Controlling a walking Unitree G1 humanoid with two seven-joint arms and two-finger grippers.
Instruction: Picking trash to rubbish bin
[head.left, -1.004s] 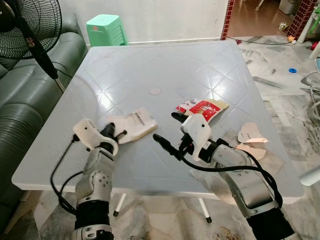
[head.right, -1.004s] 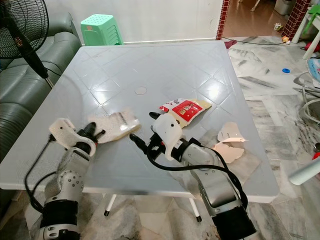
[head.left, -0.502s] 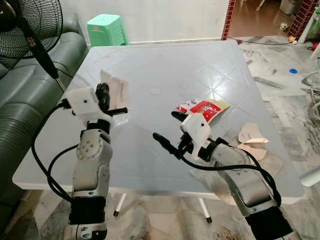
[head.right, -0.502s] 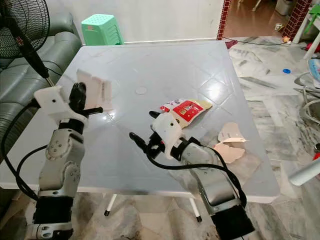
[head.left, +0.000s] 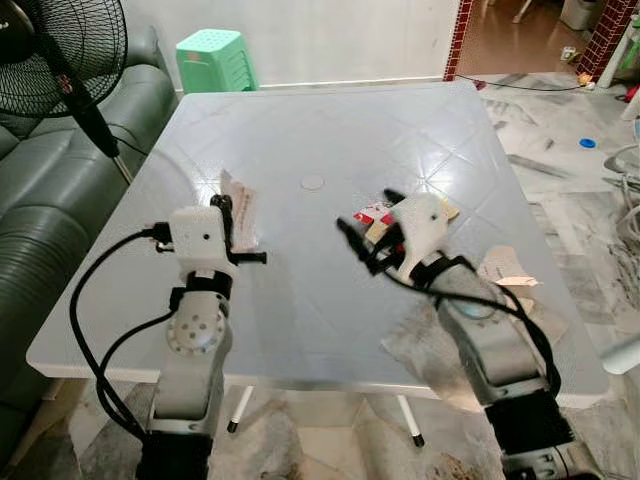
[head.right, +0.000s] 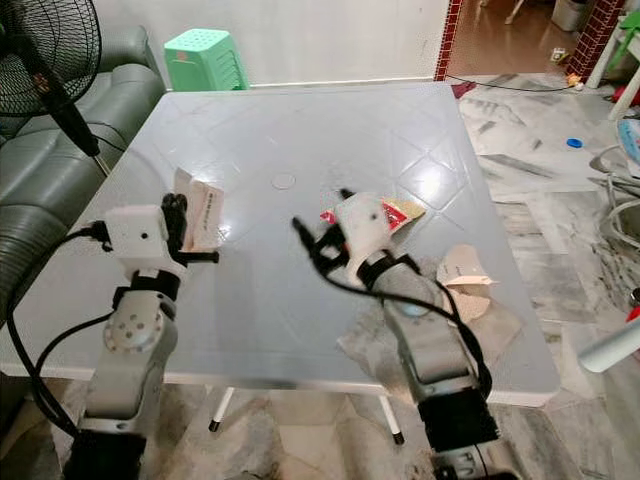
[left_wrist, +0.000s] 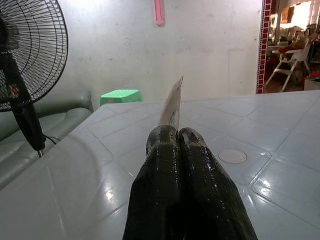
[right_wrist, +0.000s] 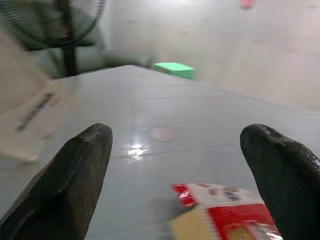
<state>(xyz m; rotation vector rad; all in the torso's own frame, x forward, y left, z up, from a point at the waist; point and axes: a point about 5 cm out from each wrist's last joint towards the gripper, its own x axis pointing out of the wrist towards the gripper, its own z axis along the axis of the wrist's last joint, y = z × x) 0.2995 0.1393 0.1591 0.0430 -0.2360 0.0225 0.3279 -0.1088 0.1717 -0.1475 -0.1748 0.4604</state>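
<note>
Grey marble floor (head.left: 330, 440) shows under the big square pale grey plastic table (head.left: 300, 300) you are standing at.

Near you, your left claw (head.left: 243, 228) is lifted above the left part of the table. Its two black fingers are pressed together on a flat white paper wrapper with dark print (head.right: 203, 217), which stands up on its edge in the air. From the left wrist camera you see the fingers (left_wrist: 162, 170) squeezed tight with the thin wrapper poking out between them.

Your right claw (head.left: 366, 226) hangs over the middle of the table with its fingers (right_wrist: 82, 165) spread wide apart and nothing between them. Just past them a red and white snack packet (right_wrist: 220, 200) lies flat on the table.

To your right, a torn pale cardboard scrap (head.left: 505, 270) lies near the table's right edge.

Farther off, a small round mark is molded into the middle of the table. On your left is a dark green sofa (head.left: 40, 200) and a black standing fan (head.left: 60, 50). Behind the table stands a green plastic stool (head.left: 215, 58) by the white wall (head.left: 330, 35).
</note>
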